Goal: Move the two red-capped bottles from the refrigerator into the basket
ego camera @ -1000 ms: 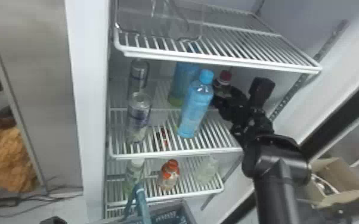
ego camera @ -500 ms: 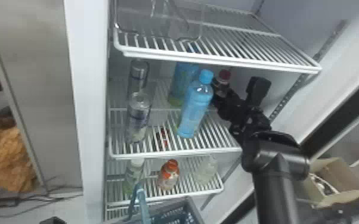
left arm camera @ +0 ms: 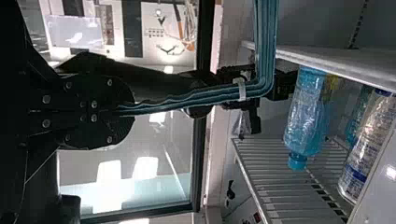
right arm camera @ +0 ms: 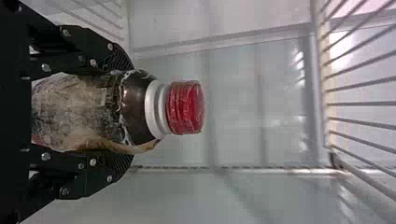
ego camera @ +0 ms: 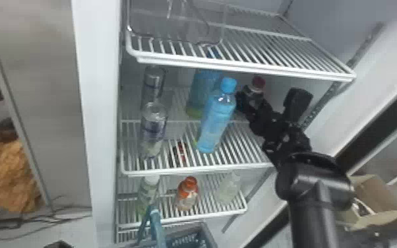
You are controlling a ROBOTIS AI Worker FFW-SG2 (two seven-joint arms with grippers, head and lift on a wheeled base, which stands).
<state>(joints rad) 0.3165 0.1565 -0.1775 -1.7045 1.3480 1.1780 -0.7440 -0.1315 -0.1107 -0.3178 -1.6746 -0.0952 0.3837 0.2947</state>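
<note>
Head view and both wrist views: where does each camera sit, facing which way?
Head view: on the head, facing forward and down into the refrigerator; the right arm shows.
Left wrist view: on that wrist, facing the left claw, the right arm and shelves.
Right wrist view: on that wrist, facing past the right claw along a red-capped bottle.
Head and right wrist views share that bottle.

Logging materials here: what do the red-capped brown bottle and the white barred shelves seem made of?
The red-capped brown bottle looks like glossy plastic, its neck shiny, though glass is possible. The white shelves look like coated metal wire: thin, straight, smooth bars.
</note>
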